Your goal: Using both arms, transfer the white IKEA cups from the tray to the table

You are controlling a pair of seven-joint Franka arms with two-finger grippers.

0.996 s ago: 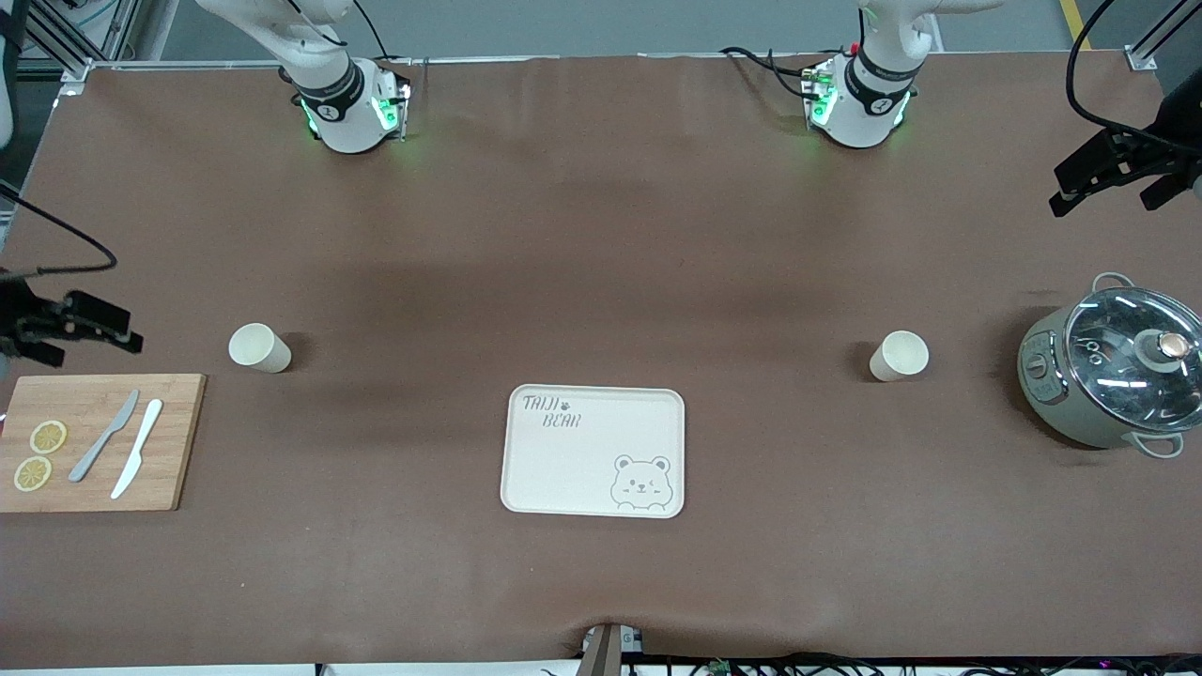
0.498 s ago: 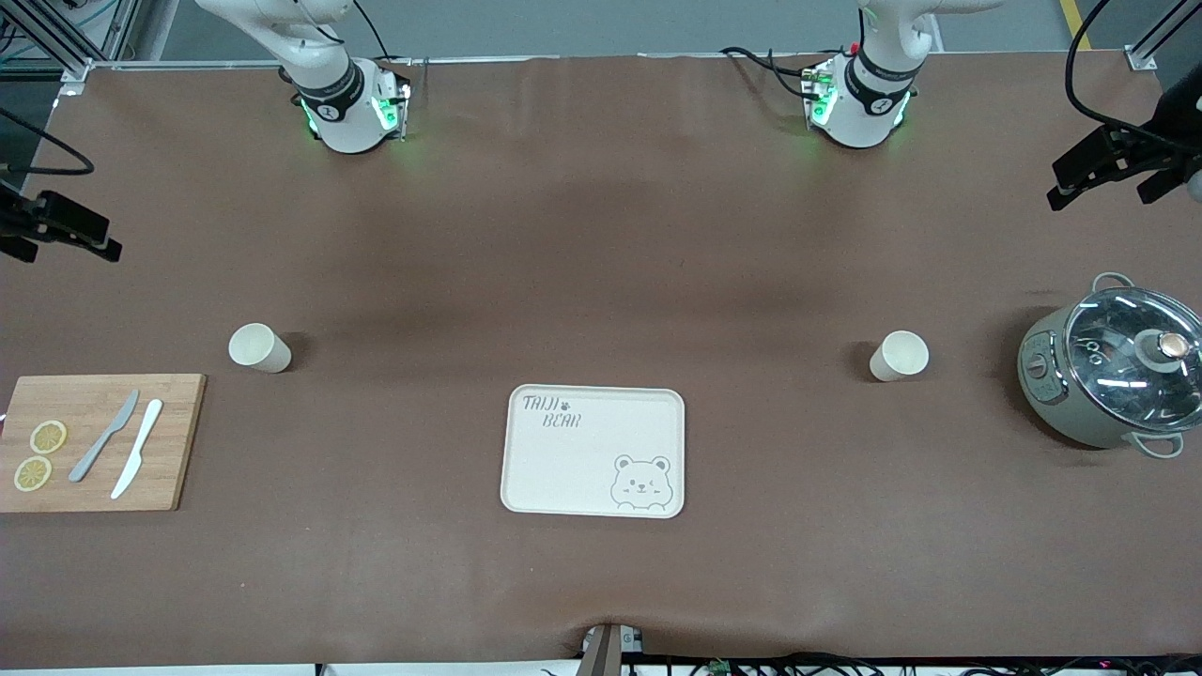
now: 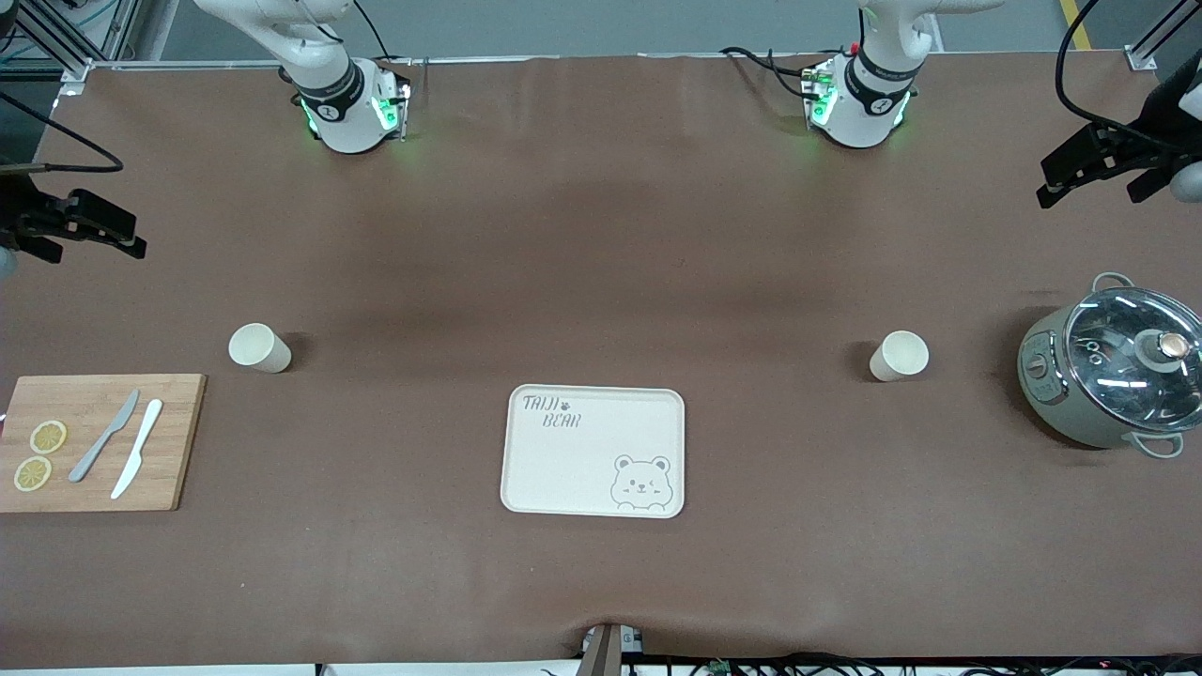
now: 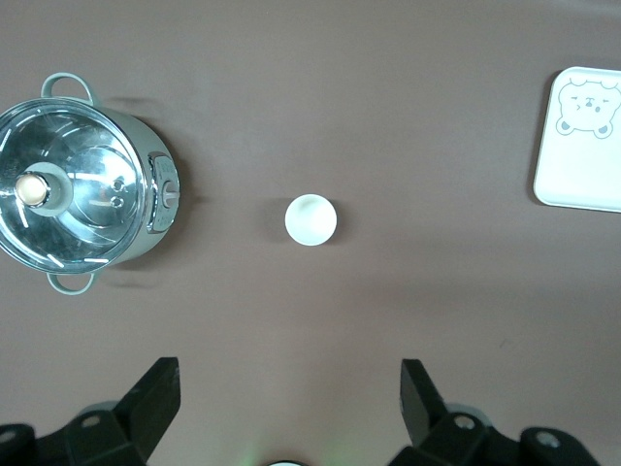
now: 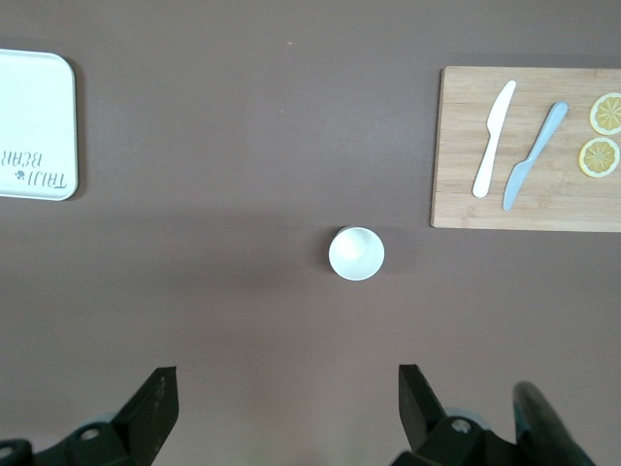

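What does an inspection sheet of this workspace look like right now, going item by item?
Surface: brown table, bare in the middle.
Job's things: two white cups upright on the table, apart from the bear tray.
Clutter: cutting board with two knives and lemon slices; lidded pot.
Grippers: left gripper and right gripper open, raised, holding nothing.
Cables: black leads at both grippers and bases.
Surroundings: grey floor, metal frame parts and a yellow floor stripe beyond the table.

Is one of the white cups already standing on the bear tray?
No, both cups stand on the bare table, and the tray holds nothing.
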